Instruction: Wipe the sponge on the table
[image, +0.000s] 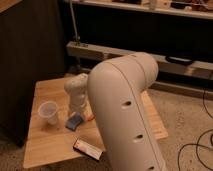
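The light-blue sponge lies flat on the light wooden table, near its middle. My gripper hangs at the end of the white wrist, directly over the sponge's far edge. It is open and nothing is lifted in it. My large white upper arm fills the foreground and hides the table's right half.
A clear plastic cup stands left of the sponge. A flat dark-and-white box lies near the front edge. A small orange thing shows right of the sponge. A dark cabinet borders the left, and cables trail on the floor.
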